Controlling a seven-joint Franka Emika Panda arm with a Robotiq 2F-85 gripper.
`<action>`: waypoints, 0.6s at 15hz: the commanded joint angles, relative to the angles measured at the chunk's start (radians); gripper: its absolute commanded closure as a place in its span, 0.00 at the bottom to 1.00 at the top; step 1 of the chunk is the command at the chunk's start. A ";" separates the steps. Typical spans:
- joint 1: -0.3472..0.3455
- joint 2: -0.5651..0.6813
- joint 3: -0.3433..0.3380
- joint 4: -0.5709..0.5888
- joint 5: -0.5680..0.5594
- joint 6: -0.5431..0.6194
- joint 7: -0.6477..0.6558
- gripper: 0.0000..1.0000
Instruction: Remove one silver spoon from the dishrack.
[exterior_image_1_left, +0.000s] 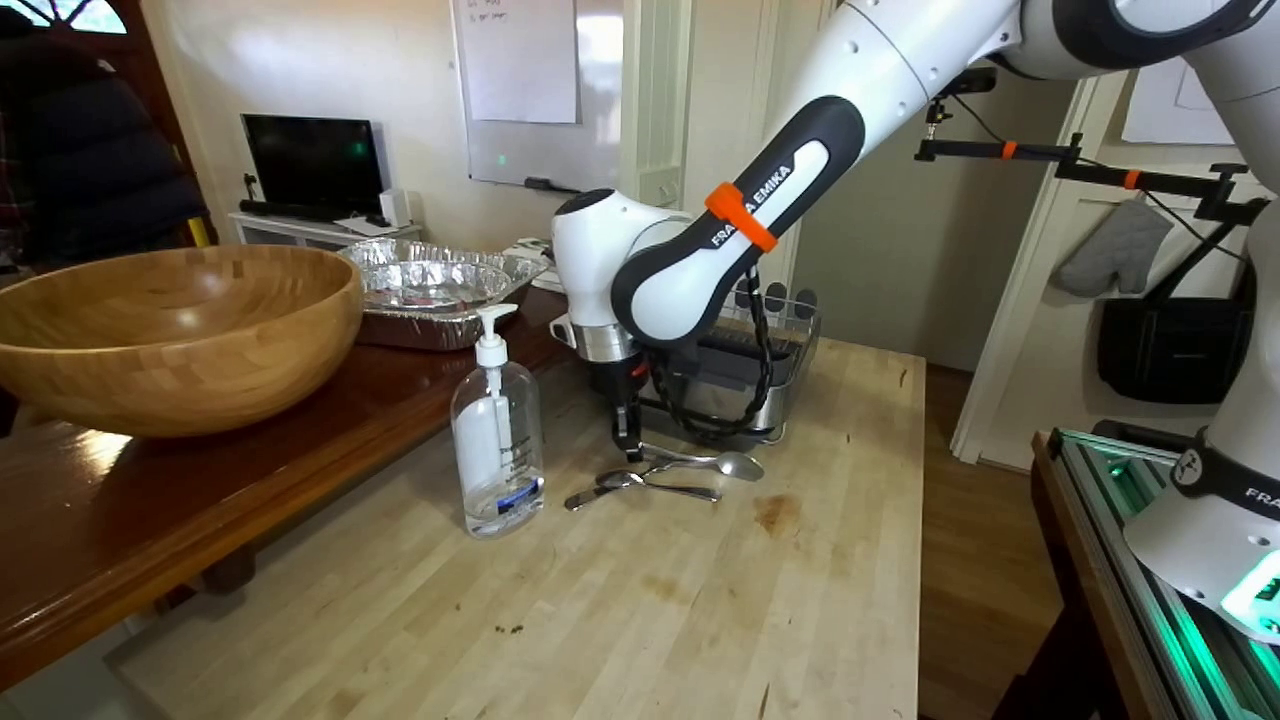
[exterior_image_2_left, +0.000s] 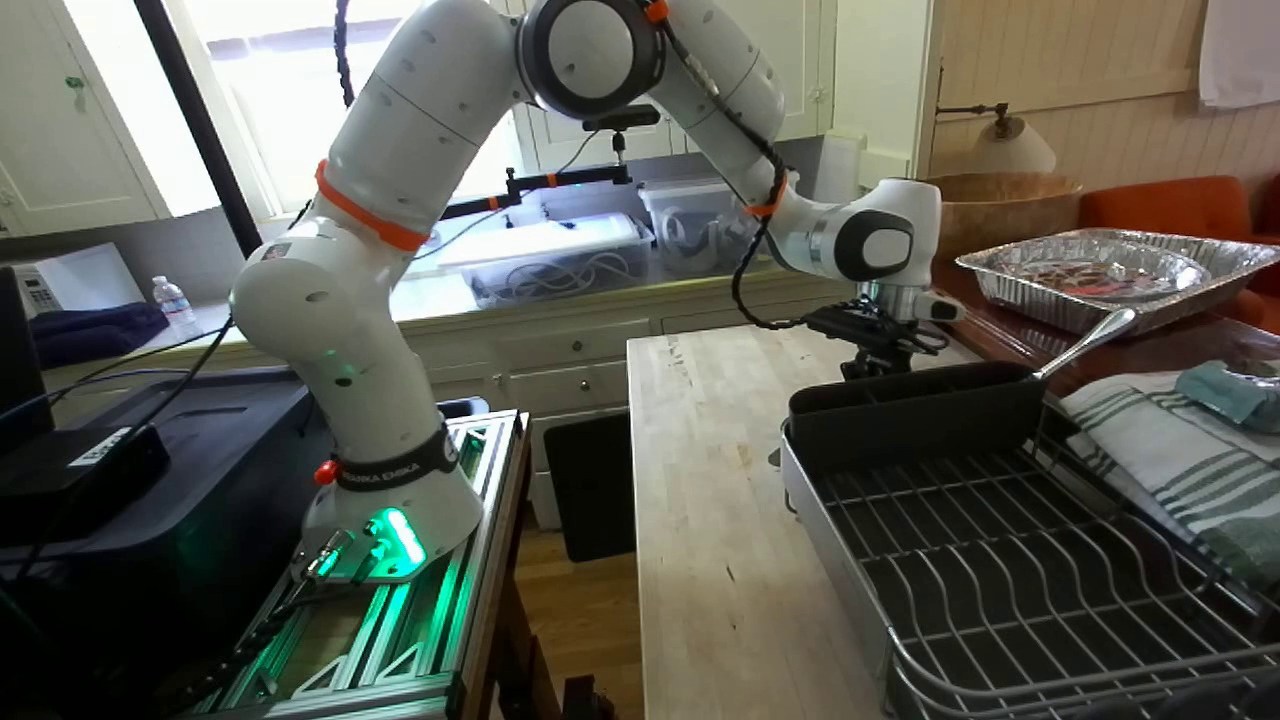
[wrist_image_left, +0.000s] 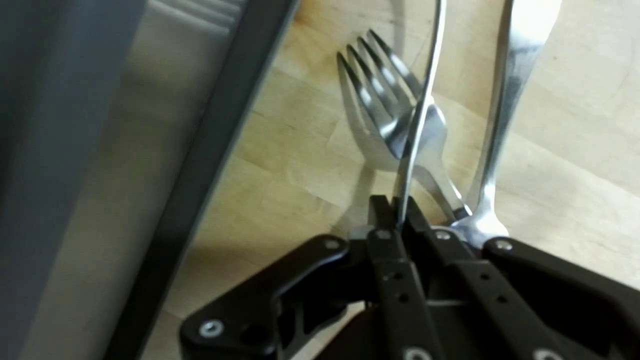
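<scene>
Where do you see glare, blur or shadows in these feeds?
Wrist view: the dishrack at the left is blurred; the fork looks sharper, with a shadow to its left. In an exterior view, glare spots the glossy brown table; in an exterior view, the window is washed out.

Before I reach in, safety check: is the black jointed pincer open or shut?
Shut: in the wrist view, the pincer pinches a thin silver utensil.

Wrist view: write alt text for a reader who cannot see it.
The black end effector grips a thin silver utensil, seen edge-on, which passes in front of a fork. The fork and another utensil lie on a pale wooden tabletop; the blurred dishrack runs along the left side.
</scene>
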 joint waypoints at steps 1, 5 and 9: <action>0.008 0.034 -0.011 0.027 -0.032 -0.015 0.021 0.78; 0.007 0.032 -0.011 0.028 -0.035 -0.013 0.019 0.46; 0.005 0.008 0.000 0.017 -0.027 -0.007 0.013 0.19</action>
